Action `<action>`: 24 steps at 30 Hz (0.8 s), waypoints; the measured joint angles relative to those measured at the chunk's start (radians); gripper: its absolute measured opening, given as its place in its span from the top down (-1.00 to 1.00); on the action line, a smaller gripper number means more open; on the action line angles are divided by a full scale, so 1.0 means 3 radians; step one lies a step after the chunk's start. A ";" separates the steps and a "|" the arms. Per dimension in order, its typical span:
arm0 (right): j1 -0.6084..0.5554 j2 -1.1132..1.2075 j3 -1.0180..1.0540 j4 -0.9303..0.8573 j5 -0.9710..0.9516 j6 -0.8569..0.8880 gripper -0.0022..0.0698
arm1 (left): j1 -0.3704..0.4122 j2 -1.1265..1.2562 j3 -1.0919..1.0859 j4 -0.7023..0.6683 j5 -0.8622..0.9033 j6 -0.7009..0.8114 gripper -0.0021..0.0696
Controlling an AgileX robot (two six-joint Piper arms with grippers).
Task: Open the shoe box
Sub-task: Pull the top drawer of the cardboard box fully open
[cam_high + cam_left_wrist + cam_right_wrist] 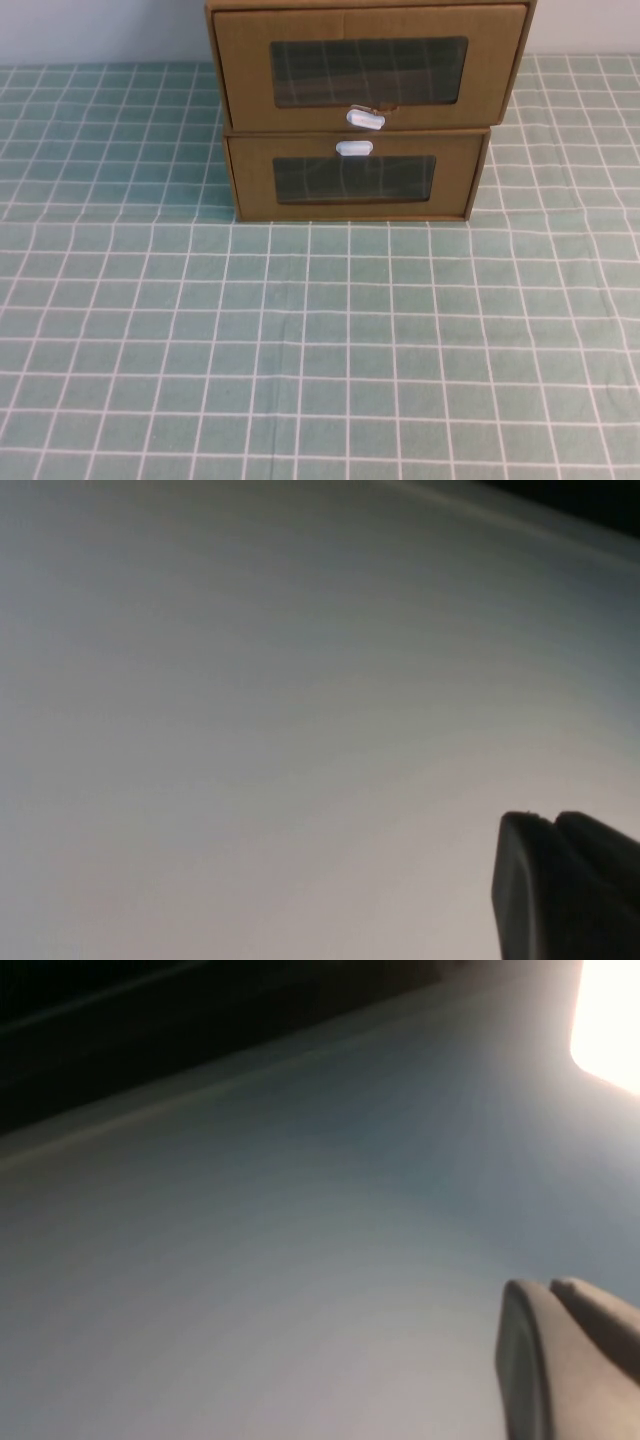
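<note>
At the table's point(320, 340) far middle, the upper shoe box point(368, 68) sat stacked on the lower shoe box point(355, 178), both closed. Outside the high view, the right gripper point(550, 1295) was pressed together and empty. The left gripper point(553, 825) looked dark, but it was also pressed together and empty.

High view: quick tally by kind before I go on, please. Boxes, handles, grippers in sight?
Shoe boxes: 2 (upper shoe box on lower shoe box)
White handles: 2 (upper handle, lower handle)
Grippers: 0 there; left gripper and right gripper, both shut, show only in their wrist views
Total: 4
</note>
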 joint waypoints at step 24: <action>0.0000 0.3029 -0.2252 -0.0197 0.3437 -0.0238 0.98 | -0.0120 0.3929 -0.3157 -0.0327 0.3253 0.0989 0.96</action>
